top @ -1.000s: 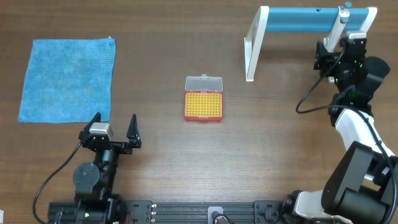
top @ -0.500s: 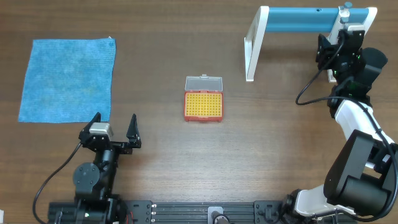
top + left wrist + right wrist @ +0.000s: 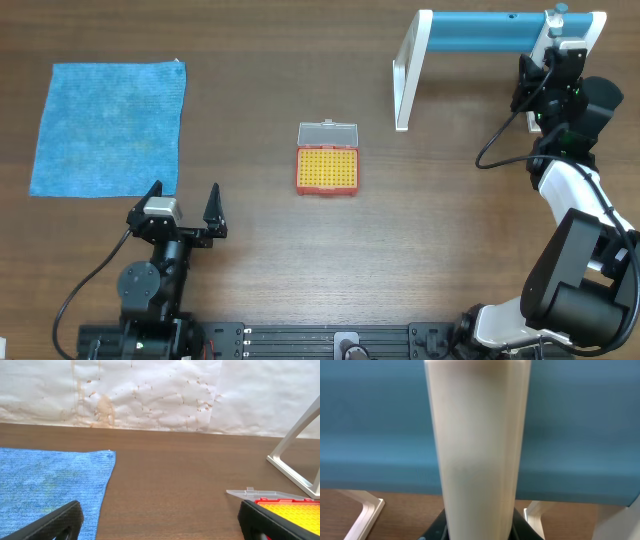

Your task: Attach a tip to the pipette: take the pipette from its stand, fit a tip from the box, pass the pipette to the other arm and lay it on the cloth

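In the top view the pipette [image 3: 551, 38] hangs at the upper right of the frame, hooked on the right end of the blue stand [image 3: 480, 31]. The right gripper [image 3: 538, 82] sits right up against it, though whether that gripper has closed on it cannot be told from here. The tip box [image 3: 327, 171] lies at the centre with its lid folded back, and the cloth [image 3: 106, 130] covers the upper left. The left gripper [image 3: 184, 193] rests at the lower left, just below the cloth's corner, spread wide and holding nothing. The left wrist view looks across the bare table [image 3: 165, 475] between those spread fingers, with the cloth to one side and the tip box and a leg of the stand to the other. In the right wrist view the pipette's pale barrel stands upright and very close, in front of the blue bar, and the grip is again not shown. The pipette looks light, stiff and smooth, so it will likely slip under a weak pinch. It is best held squarely around the thick barrel and kept upright, sparing the slender lower end.
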`<action>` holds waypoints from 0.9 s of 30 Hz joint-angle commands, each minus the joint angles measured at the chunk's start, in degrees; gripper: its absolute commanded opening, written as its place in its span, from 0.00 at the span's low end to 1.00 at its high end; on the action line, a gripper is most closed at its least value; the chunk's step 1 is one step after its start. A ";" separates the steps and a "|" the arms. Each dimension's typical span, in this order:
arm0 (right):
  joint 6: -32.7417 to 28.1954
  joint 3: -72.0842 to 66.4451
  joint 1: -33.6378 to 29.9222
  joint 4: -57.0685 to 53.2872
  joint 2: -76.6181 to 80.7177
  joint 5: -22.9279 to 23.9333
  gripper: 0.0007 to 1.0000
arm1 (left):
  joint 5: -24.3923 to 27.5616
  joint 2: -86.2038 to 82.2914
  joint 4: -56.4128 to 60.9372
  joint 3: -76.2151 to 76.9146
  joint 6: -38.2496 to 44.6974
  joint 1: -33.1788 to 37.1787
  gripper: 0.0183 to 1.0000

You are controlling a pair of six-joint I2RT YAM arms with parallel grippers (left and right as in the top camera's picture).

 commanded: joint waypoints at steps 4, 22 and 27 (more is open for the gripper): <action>0.28 1.33 0.35 0.09 0.52 -0.90 0.13 | -0.59 -0.42 -0.46 -0.09 0.52 -0.22 1.00; 0.28 1.33 0.35 -12.11 -20.65 -1.73 0.08 | -0.59 -0.42 -0.46 -0.09 0.52 -0.22 1.00; 2.45 0.35 2.36 -17.09 -30.45 -17.51 0.08 | -0.59 -0.42 -0.46 -0.09 0.52 -0.22 1.00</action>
